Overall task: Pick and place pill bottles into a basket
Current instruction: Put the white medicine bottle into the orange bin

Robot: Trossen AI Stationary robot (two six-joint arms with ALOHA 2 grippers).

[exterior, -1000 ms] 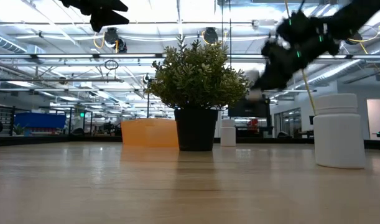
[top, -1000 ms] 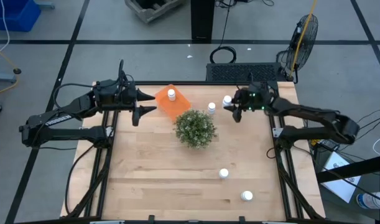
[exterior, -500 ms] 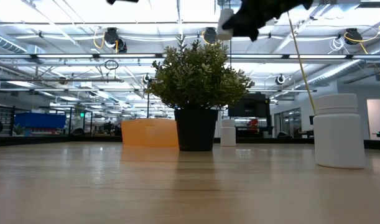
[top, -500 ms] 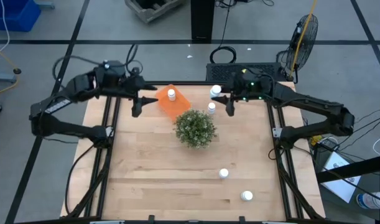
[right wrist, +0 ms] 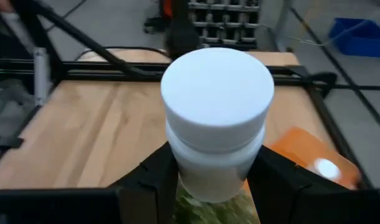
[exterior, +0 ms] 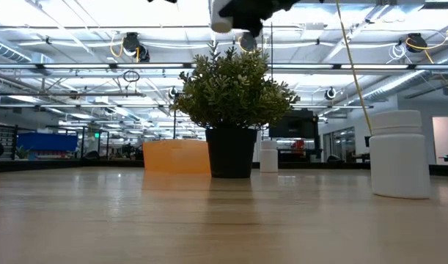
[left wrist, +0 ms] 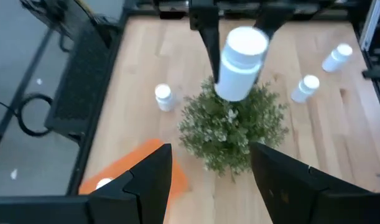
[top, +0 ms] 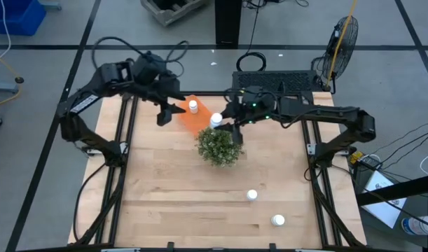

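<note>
high: right gripper clamps a pill bottle aloft between plant and orange basket, one bottle inside; left gripper half-open, empty, beside basket | low: carried bottle above plant | right wrist: fingers pinch bottle

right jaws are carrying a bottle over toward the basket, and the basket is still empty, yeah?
Not empty. The high view shows one pill bottle already in the orange basket. The rest holds: the right gripper carries a bottle above the plant, close to the basket.
</note>
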